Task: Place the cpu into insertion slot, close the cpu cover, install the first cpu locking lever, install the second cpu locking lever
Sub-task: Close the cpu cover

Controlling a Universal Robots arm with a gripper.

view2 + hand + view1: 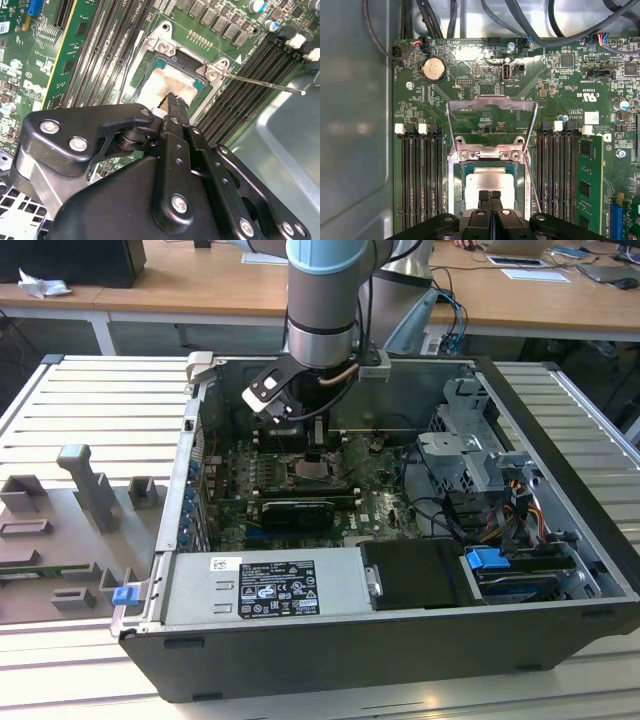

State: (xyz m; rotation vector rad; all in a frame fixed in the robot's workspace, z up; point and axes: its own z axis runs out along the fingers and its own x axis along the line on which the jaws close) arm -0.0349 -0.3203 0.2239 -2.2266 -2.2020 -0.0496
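Gripper (489, 193) is down inside the PC case (400, 640), fingers pinched together w/ no gap between them and nothing held. Tips hover right at the near edge of the cpu (492, 180). Can't say if they touch the metal top or sit just above it.

Cpu lies flat in the insertion slot (454, 185), pale lid up, looks squared to the rim, so that step reads as done. Second wrist view agrees: chip (165, 82) in the socket, fingertip end of the gripper (174, 97) directly over its edge.

Cpu cover (492, 103) is open, tilted up on its hinge at the far side of the socket from the gripper, window frame clear of the chip. One locking lever (265, 84) sticks out as a thin rod beside the socket, unlatched. It's also visible as a wire along the socket's side (532, 180).

Handling, my read: chip is light, stiff and thin, w/ a slick top. Likely fragile underneath, socket contacts too, so hold by opposite edges, no sideways shove. Cover is thin but rigid sheet metal and prob. swings freely; best contact is the top bar. Memory slots (420, 170) flank both sides, so tight quarters.
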